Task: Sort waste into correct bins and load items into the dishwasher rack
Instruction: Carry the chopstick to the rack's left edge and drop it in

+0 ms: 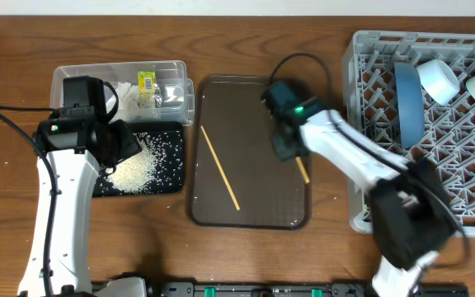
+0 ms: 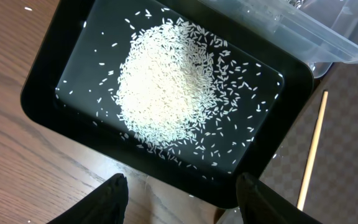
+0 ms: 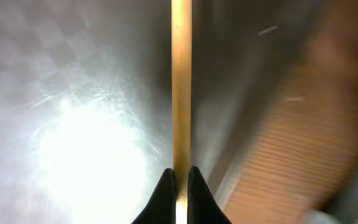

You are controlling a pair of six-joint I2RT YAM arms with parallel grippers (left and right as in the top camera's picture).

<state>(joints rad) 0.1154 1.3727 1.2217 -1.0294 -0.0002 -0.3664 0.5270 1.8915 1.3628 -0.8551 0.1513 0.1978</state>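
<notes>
The right claw (image 3: pixel 180 179) pinched a chopstick (image 3: pixel 181 81) over the brown tray (image 1: pixel 250 111); the left claw (image 2: pixel 182 185) hung spread above rice (image 2: pixel 166 87) in the black tray (image 2: pixel 79 56).

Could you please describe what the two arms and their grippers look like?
The left arm and right arm have white links, black joint housings with small green lights and black cables. The left gripper and right gripper have black tapered fingers.

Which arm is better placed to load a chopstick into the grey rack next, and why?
Right. The right hand is shut on a chopstick over the brown tray, next to the rack. The left hand hangs open above the rice in the black tray, farther away.
</notes>
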